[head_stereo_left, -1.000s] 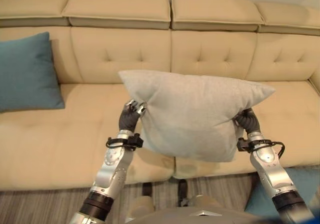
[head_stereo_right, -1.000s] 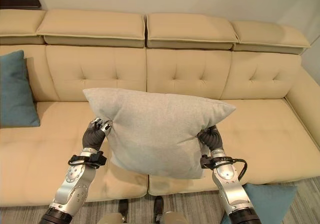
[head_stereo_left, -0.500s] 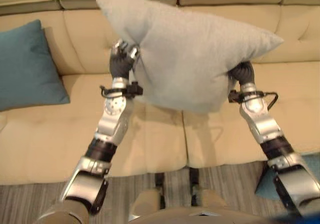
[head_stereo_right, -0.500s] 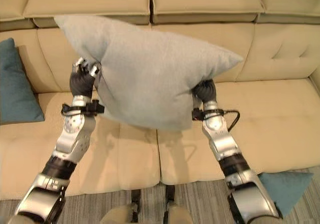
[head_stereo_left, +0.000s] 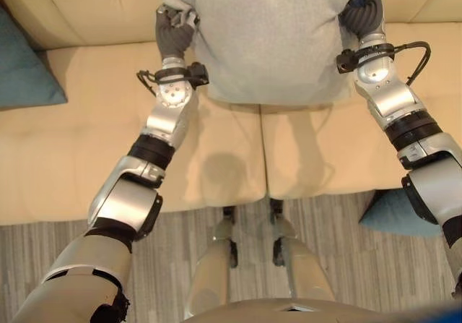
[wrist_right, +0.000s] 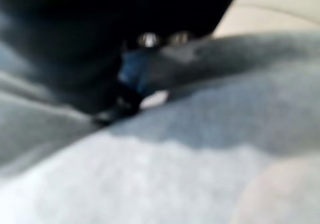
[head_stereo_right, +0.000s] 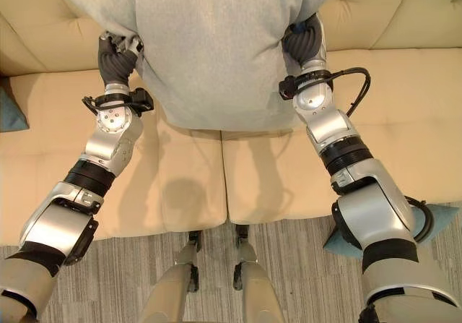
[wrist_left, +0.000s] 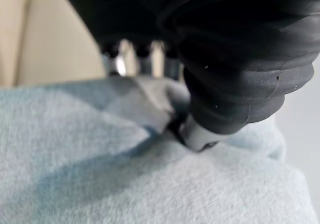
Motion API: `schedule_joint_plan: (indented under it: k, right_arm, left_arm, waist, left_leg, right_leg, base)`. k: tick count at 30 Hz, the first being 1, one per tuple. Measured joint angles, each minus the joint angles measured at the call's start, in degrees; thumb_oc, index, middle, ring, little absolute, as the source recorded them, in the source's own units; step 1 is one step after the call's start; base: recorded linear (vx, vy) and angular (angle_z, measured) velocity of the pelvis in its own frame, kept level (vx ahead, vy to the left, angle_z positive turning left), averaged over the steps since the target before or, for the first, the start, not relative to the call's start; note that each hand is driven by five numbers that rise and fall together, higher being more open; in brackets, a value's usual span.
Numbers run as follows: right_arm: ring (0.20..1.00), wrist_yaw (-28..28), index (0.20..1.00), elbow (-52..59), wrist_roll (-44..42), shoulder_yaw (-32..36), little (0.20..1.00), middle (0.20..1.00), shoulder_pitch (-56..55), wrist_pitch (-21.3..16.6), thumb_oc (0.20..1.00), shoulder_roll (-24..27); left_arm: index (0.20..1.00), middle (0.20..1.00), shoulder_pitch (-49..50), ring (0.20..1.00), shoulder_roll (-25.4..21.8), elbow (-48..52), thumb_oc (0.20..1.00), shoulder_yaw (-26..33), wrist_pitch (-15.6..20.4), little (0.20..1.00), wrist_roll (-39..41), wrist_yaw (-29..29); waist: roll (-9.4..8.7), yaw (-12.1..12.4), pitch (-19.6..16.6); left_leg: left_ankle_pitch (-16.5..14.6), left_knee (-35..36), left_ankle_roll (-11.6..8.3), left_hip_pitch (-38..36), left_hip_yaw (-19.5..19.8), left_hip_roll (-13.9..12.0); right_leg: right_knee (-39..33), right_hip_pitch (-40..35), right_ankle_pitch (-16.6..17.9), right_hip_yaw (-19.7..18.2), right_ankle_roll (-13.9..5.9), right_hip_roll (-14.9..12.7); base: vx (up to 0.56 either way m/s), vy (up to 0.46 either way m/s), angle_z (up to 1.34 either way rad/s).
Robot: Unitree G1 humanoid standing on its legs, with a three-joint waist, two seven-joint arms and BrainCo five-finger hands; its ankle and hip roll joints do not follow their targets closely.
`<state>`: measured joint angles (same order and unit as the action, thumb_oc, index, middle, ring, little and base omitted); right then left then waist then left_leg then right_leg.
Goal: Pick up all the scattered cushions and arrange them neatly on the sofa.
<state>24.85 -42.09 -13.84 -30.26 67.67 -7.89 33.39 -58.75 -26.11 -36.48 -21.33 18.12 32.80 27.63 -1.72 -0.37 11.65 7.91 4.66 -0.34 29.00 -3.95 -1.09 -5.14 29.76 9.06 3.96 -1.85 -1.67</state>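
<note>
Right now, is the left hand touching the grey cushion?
Touching. The left wrist view shows the left hand pinching a fold of the grey cushion; the left eye view shows it gripping the cushion's side edge.

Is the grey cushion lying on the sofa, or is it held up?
Held up: left hand and right hand grip the grey cushion over the sofa.

Seen from very close: left hand [wrist_left: 200, 134] under its dark ribbed cover, thumb pressed into the pale grey cushion [wrist_left: 125, 184], pinching a fold of cloth against the silver fingers [wrist_left: 137, 58] on the fold's other side. Fabric bunched and creased at the pinch, smooth elsewhere. Beyond the cushion, a strip of beige sofa [wrist_left: 60, 38], its upholstery plain and touching the cushion's upper edge.
</note>
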Motion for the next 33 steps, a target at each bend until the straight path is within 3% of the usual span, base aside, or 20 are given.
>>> schedule_joint_plan:
  k: [7,10,11,12,15,16,17,18,30,33]
  right_arm:
    - [0.2,-0.07,0.2,-6.45,-0.41,-4.22,0.2,0.2,2.66,0.0,0.2,-1.15]
    - [0.2,-0.52,0.2,-7.52,-0.46,-7.53,0.2,0.2,4.62,-0.12,0.2,1.11]
    - [0.2,-0.95,0.2,-9.51,-0.45,-7.42,0.2,0.2,5.86,-0.25,0.2,1.22]
    - [0.2,-1.38,0.2,-11.06,-0.46,-8.39,0.2,0.2,7.39,-0.23,0.2,1.14]
    - [0.213,-1.68,0.213,-13.36,-0.46,-8.57,0.213,0.213,9.48,-0.26,0.213,1.46]
    - [0.517,-1.69,0.517,-16.32,-0.44,-8.97,0.517,0.517,9.95,-0.19,0.517,1.55]
    - [0.758,-1.73,0.758,-17.93,-0.42,-8.95,0.758,0.758,10.3,0.03,0.758,1.6]
    - [1.0,-1.77,1.0,-18.3,-0.39,-8.96,1.0,1.0,10.57,0.13,1.0,1.74]
    - [1.0,-3.01,1.0,-23.48,0.72,-9.78,1.0,1.0,13.86,0.32,1.0,2.87]
    - [1.0,-4.48,1.0,-21.62,0.43,-8.13,1.0,1.0,13.04,0.19,1.0,7.61]
  left_arm:
    - [0.2,0.2,-5.14,0.2,-1.09,-5.69,0.2,-2.48,0.03,0.2,0.37,-0.02]
    - [0.2,0.2,-6.07,0.2,-1.55,-5.35,0.2,-3.45,0.28,0.2,0.37,-0.3]
    - [0.2,0.2,-6.16,0.2,-1.68,-5.39,0.2,-3.6,0.41,0.2,0.39,-0.37]
    - [0.2,0.2,-6.82,0.2,-1.41,-5.78,0.2,-3.72,0.47,0.2,0.51,-0.47]
    - [0.2,0.2,-9.63,0.2,-1.36,-5.96,0.2,-4.97,0.69,0.2,2.5,-0.62]
    - [0.2,0.2,-10.22,0.2,-1.33,-5.96,0.2,-6.98,0.85,0.2,2.51,-1.07]
    - [0.363,0.363,-10.3,0.363,-1.36,-5.96,0.363,-8.08,0.93,0.363,2.48,-1.28]
    - [1.0,1.0,-10.31,1.0,-1.37,-5.96,1.0,-8.16,0.94,1.0,2.48,-1.53]
    - [1.0,1.0,-14.74,1.0,-2.33,-16.83,1.0,-9.67,1.06,1.0,4.77,-4.83]
    - [1.0,1.0,-14.33,1.0,-11.01,-18.54,1.0,-9.42,0.71,1.0,4.91,-7.8]
  waist:
    - [0.03,0.21,0.15]
    - [-0.7,0.31,0.54]
    - [-0.44,0.79,0.55]
    - [0.67,2.4,0.69]
    - [1.06,1.55,1.03]
    - [1.06,1.55,1.03]
    - [1.05,1.55,1.03]
    - [1.05,1.72,1.03]
    - [1.09,1.34,1.0]
    - [1.59,0.8,1.36]
  left_leg:
    - [-0.01,-3.0,-0.01,4.96,1.24,0.51]
    - [-2.73,-12.23,-1.38,13.47,1.91,2.1]
    - [-0.45,-5.57,-0.99,12.28,3.02,1.5]
    - [8.35,-1.42,-1.5,11.31,3.1,-1.37]
    - [7.41,0.42,-2.03,11.51,4.8,-1.2]
    - [7.43,0.41,-2.02,11.56,5.01,-0.69]
    - [7.43,0.39,-2.03,11.46,5.07,-0.38]
    - [7.43,0.37,-2.03,11.47,5.05,-0.22]
    - [7.42,0.32,-2.04,10.65,4.71,-0.98]
    - [7.42,0.35,-2.03,9.55,4.57,-0.99]
  right_leg:
    - [0.02,3.2,0.13,-0.01,0.11,-0.63]
    - [0.09,4.89,0.62,-0.36,0.65,-2.71]
    - [0.09,5.28,0.6,-0.39,0.61,-2.33]
    - [0.08,5.38,0.38,-0.75,0.3,-0.28]
    - [0.07,6.31,0.08,0.01,-0.2,-0.51]
    - [0.31,6.4,-0.21,0.09,-0.87,-1.03]
    - [0.67,6.5,-0.67,0.01,-1.53,-1.42]
    - [0.77,6.56,-0.74,0.0,-1.62,-1.58]
    - [1.73,6.58,-0.75,-0.1,-1.64,-0.83]
    - [2.08,5.7,-0.72,-0.14,-1.61,-0.87]
  base:
    - [0.0,-0.002,0.04]
    - [0.0,-0.003,0.23]
    - [-0.01,-0.023,-0.27]
    - [0.0,-0.013,-0.54]
    - [0.0,-0.017,-0.09]
    - [0.0,-0.022,0.13]
    - [0.0,-0.014,0.07]
    - [0.0,0.0,0.0]
    - [0.01,0.004,-0.04]
    - [0.01,0.008,-0.01]
